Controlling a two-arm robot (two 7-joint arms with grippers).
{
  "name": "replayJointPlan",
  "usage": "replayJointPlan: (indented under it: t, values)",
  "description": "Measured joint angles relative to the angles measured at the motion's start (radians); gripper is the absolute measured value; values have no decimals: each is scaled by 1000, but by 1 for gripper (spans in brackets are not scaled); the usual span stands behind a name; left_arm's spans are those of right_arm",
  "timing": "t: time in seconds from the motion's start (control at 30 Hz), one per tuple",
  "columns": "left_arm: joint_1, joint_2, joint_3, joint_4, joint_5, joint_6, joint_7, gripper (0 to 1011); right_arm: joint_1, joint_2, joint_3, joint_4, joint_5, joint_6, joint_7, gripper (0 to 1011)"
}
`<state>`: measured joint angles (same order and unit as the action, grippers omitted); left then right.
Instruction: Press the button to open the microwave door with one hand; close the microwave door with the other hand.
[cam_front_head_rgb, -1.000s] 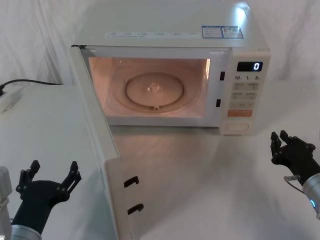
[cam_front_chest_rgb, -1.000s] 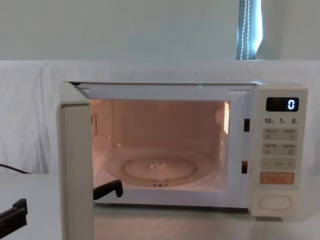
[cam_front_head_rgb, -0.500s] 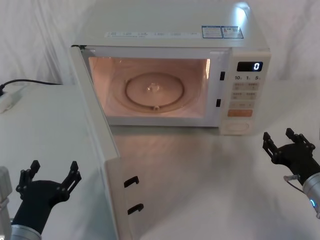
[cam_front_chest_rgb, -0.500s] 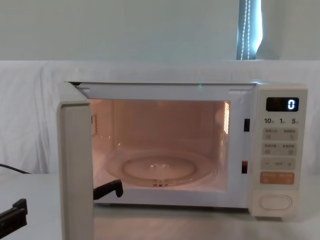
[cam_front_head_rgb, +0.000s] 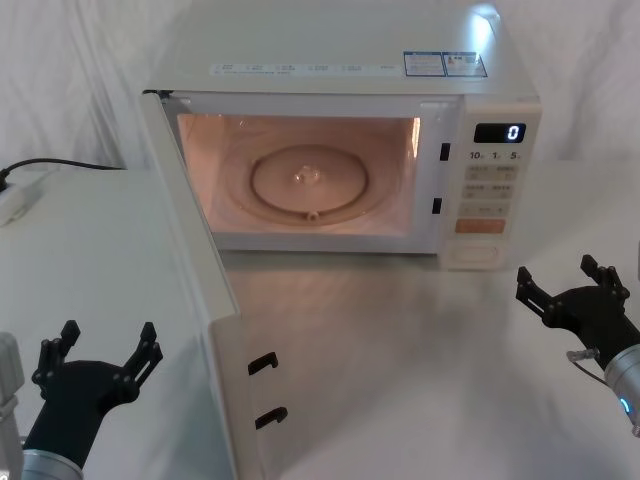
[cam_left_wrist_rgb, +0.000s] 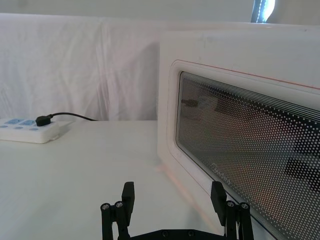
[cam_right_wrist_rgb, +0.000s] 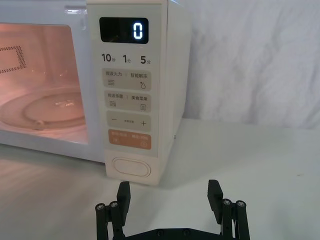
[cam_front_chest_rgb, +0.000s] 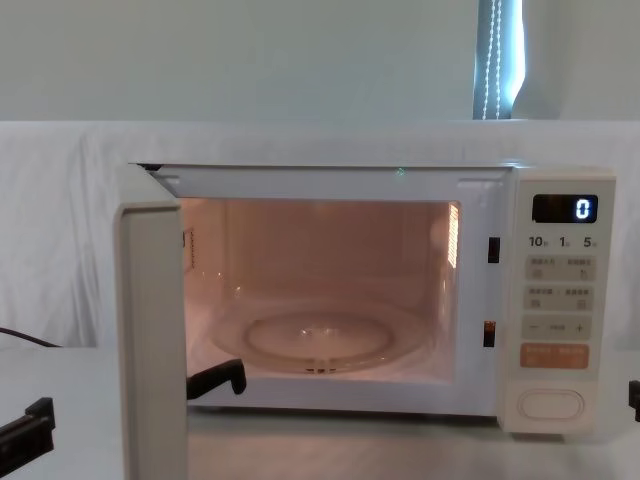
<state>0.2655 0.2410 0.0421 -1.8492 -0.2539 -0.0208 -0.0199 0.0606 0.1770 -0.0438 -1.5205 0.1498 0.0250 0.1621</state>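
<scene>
Both arms end in matte black, blocky grippers with slim two-part fingers tipped by square pads. The left gripper (cam_front_head_rgb: 97, 352) sits on a silver-grey cylindrical wrist. The right gripper (cam_front_head_rgb: 570, 283) joins a similar silver wrist bearing a small blue light and a thin looped cable. Small shiny screws dot the finger bases (cam_right_wrist_rgb: 111, 206).

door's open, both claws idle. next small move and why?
Probably bring the left claw in against the outer face of the microwave door to start pushing it shut. The door stands swung fully out with the cavity lit, the open left claw is just outside it, and the right claw sits off the button.
</scene>
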Motion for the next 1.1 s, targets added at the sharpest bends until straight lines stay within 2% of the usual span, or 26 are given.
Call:
replayJointPlan:
  t: [1.1]
  values:
    - [0,0,0,0,0,0,0,1001,0,0,0,0,-1,1,0,1002]
